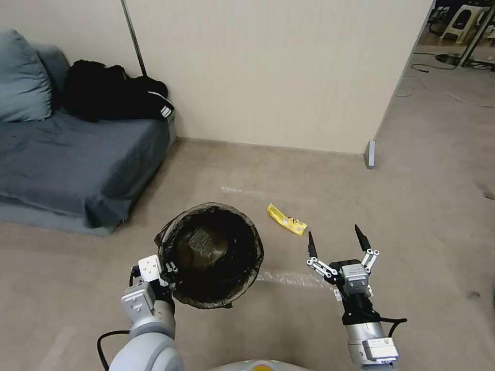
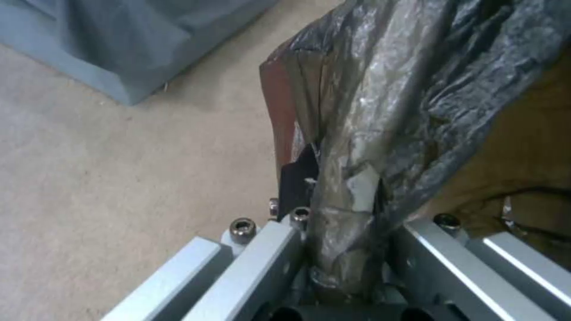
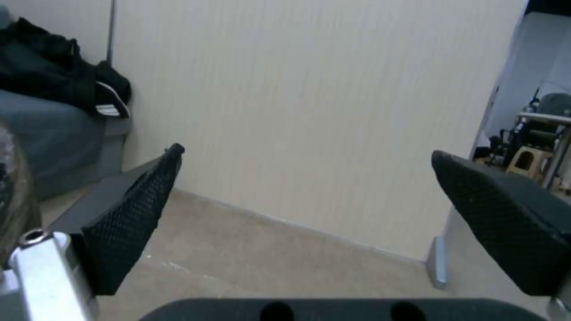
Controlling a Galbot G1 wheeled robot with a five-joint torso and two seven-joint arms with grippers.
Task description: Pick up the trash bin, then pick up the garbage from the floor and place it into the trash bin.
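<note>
The left gripper (image 1: pixel 166 272) is clamping the rim of the bin (image 1: pixel 209 255) at the side nearest the robot's left, its fingers closed on the dark bag folded over the edge. In the left wrist view the crinkled bag (image 2: pixel 386 116) is running down between the metal fingers (image 2: pixel 262 254) and is pinched there. The bin is tilting, its mouth facing up toward the head camera, and something crumpled is lying at its bottom (what it is cannot be told). Whether the bin is touching the floor (image 1: pixel 309 175) or hanging off it cannot be told.

The right gripper (image 1: pixel 336 241) is hovering over the floor to the right of the bin, its two black fingers spread wide and holding nothing. In the right wrist view those textured fingers (image 3: pixel 137 214) are framing the cream wall (image 3: pixel 309 111).

A yellow wrapper (image 1: pixel 286 219) is lying on the floor between the bin and the right gripper, just ahead of the fingertips and apart from both.

A grey sofa (image 1: pixel 72 159) is standing at the left against the wall, with black clothes (image 1: pixel 116 93) piled at its end.
</note>
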